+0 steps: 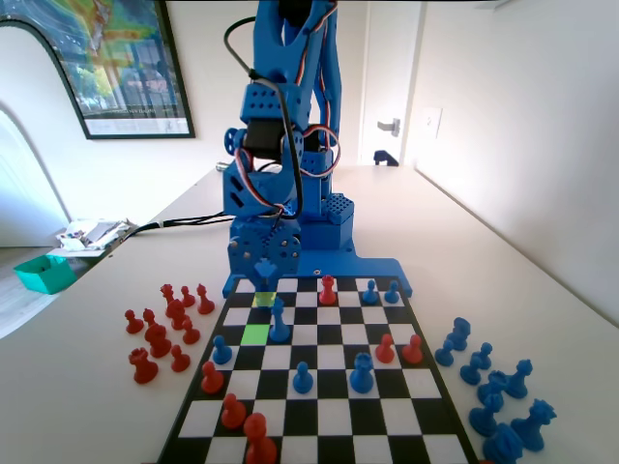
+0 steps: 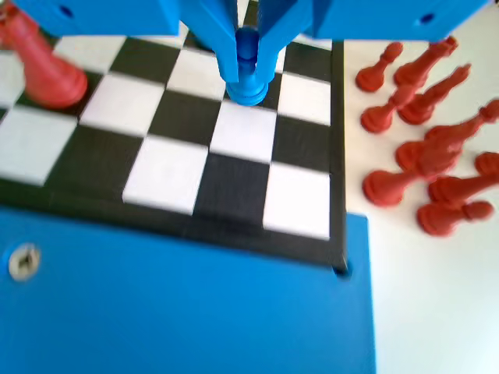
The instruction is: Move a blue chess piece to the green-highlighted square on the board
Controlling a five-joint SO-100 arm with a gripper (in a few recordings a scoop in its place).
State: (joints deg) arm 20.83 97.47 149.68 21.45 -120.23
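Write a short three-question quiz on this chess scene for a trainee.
1. True or false: the bright green-highlighted square of the black-and-white checkered board is free of pieces.
2. The blue two-finger gripper is shut on: A) a red pawn; B) the small blue plastic pawn; C) nothing.
3. Fill in: in the fixed view, the plastic pieces off the board's left side are ____.
Key: 1 true; 2 B; 3 red.
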